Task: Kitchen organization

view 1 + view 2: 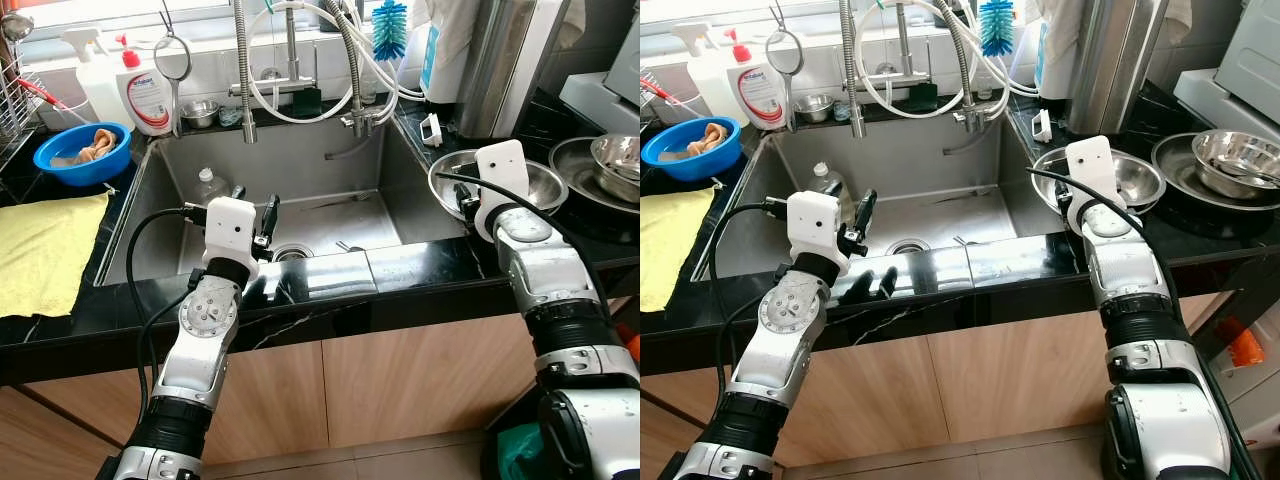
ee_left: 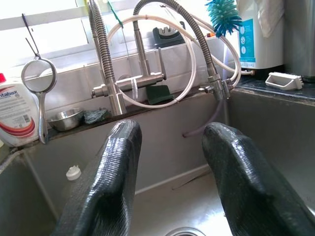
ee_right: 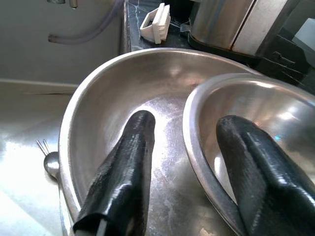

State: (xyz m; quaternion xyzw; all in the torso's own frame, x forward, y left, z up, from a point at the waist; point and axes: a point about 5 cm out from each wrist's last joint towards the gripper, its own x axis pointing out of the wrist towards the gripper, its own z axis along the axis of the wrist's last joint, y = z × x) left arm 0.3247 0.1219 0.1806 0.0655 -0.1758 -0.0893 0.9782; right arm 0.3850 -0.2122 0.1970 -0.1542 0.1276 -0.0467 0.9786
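Right pincer [image 1: 462, 196], left eye view: at centre right of the frame, reaching into the steel bowls [image 1: 545, 180] on the black bench [image 1: 420, 262]. Left pincer [image 1: 262, 218] hangs over the sink [image 1: 180, 200], lower centre; plastic bottle [image 1: 207, 185] lies in the basin left of it. Blue bowl [image 1: 82, 150] and yellow cloth [image 1: 45, 250] at left.

Right eye view: same layout. More steel bowls stacked on a tray [image 1: 1225, 160] at far right.

Left wrist view: fingers [image 2: 106, 182] spread apart, nothing between them, pointing toward the faucet [image 2: 110, 73].

Right wrist view: fingers [image 3: 123, 182] released and straddling the rim of the inner bowl [image 3: 197, 142], which is nested inside the outer bowl [image 3: 108, 93]. One finger sits inside each bowl.

Handling, my judgement: thin polished steel, so light, rigid, not fragile, but slick and prone to sliding or clattering. Best hold is on the rim, pinching the wall of the inner bowl, as the fingers are now placed. Nested bowls may stick and lift together.
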